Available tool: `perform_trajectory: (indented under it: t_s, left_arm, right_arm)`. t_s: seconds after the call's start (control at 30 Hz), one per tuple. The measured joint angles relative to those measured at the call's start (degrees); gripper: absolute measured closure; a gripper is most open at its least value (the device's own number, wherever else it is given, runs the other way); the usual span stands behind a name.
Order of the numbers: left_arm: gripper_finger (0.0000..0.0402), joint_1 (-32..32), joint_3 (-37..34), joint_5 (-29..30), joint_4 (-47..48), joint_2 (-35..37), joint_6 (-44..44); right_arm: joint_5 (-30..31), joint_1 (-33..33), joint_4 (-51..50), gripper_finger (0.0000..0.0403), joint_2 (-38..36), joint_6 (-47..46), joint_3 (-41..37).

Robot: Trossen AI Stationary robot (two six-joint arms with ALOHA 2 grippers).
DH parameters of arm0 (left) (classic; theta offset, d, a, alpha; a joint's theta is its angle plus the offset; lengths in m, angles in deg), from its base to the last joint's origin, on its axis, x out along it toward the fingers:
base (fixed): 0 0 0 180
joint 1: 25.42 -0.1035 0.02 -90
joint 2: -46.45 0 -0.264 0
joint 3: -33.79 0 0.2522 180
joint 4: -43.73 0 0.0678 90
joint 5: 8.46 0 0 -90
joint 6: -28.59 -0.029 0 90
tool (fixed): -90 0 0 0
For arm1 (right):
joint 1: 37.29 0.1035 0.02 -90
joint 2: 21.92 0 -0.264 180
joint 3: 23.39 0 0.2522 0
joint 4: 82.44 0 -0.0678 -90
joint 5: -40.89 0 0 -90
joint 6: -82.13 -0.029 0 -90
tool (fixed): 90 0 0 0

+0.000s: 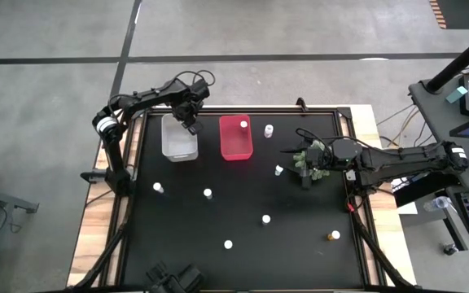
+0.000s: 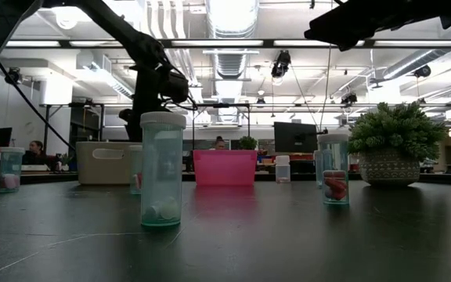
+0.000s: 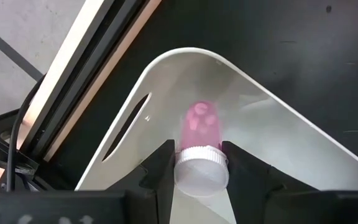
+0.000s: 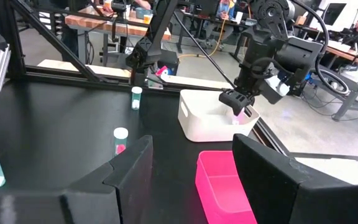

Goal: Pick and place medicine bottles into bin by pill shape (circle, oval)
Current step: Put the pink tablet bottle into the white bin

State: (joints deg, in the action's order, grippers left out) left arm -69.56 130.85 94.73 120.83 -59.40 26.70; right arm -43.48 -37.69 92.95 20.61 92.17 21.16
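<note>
We find the left gripper [image 3: 201, 163] clamped on a pink-tinted bottle [image 3: 201, 134], its two fingers [image 3: 160, 168] pressing either side just below the white cap. It hangs over the far end of the white bin [image 1: 179, 137], bottle pointing down into the tub; small rounded pills show through the bottle wall. From the right wrist view we see the same gripper [image 4: 238, 101] poised at the tub's rim [image 4: 213, 118].

Just beside the white bin sits the red bin [image 1: 235, 137], with one white-capped bottle [image 1: 243, 124] inside near its far end. Another bottle [image 1: 269, 129] stands just right of the red bin.

The right gripper [image 1: 298, 160] waits at mid-table on the right, fingers spread wide with nothing between them, beside the green spiky plant [image 1: 312, 160]. A bottle [image 1: 279, 170] stands near it.

The remaining bottles are scattered on the black table [image 1: 300, 236]: one at left [image 1: 158, 187], one nearer centre [image 1: 208, 194], two in the near half [image 1: 265, 219] [image 1: 228, 243], and the amber bottle [image 1: 335, 235] near the right edge.
</note>
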Motion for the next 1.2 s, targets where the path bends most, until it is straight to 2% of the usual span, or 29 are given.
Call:
perform_trajectory:
  t_s: [0.6, 0.77, 1.0, 1.2]
  left_arm:
    - [0.0297, 0.0, 0.0, 0.2, -1.0, 0.0, 0.0]
    - [0.0297, 0.0, 0.0, -2.4, -1.0, 0.0, 0.0]
    - [0.0296, 0.0, 0.0, -2.4, -0.9, 0.0, 0.0]
    - [0.0262, 0.0, 0.0, -2.4, -0.8, 0.0, 0.0]
  right_arm:
    - [0.0, 0.0, 0.0, 0.0188, 0.0, 0.0, 0.0]
    - [0.0, 0.0, 0.0, 0.0188, 0.0, 0.0, 0.0]
    - [0.0, 0.0, 0.0, 0.0188, 0.0, 0.0, 0.0]
    - [0.0, 0.0, 0.0, 0.0188, 0.0, 0.0, 0.0]
